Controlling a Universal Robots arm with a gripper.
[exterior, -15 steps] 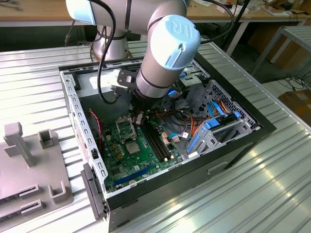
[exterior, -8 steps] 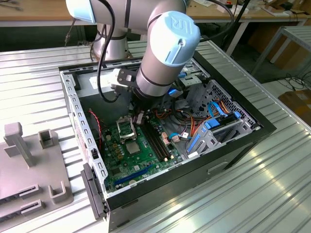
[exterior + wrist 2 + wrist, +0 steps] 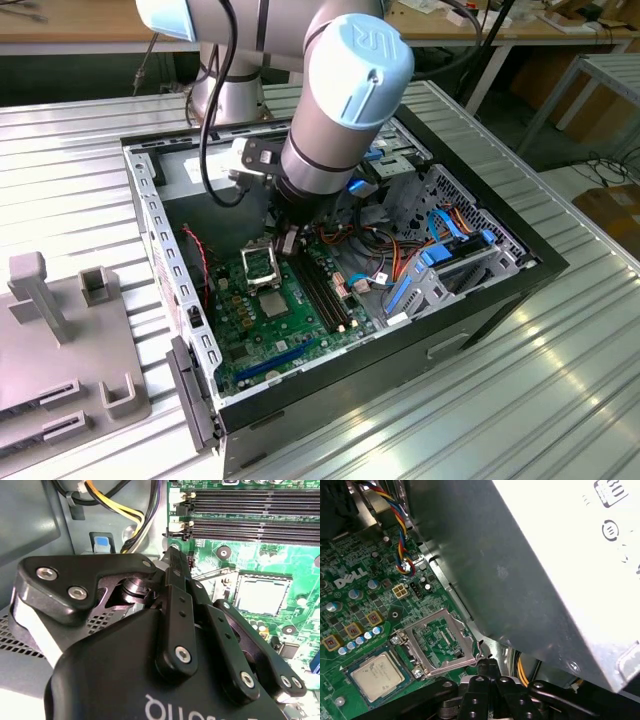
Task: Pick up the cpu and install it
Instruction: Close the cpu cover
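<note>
The cpu (image 3: 376, 672) lies flat in its socket on the green motherboard (image 3: 350, 595), grey top up; it also shows in the second wrist view (image 3: 262, 595) and in the exterior view (image 3: 272, 298). Beside it the silver socket frame (image 3: 440, 642) is swung open. My gripper (image 3: 487, 664) is shut with nothing between its fingers, and its tip is at the free edge of that frame, apart from the cpu. In the exterior view the gripper (image 3: 288, 243) hangs low inside the open computer case (image 3: 500, 290).
A grey metal box (image 3: 530, 570) rises close beside the gripper. Black memory slots (image 3: 250, 527) run next to the socket. Bundled wires (image 3: 125, 510) and blue cables (image 3: 440, 250) lie in the case. A grey fixture (image 3: 60, 340) sits on the ribbed table at the exterior view's left.
</note>
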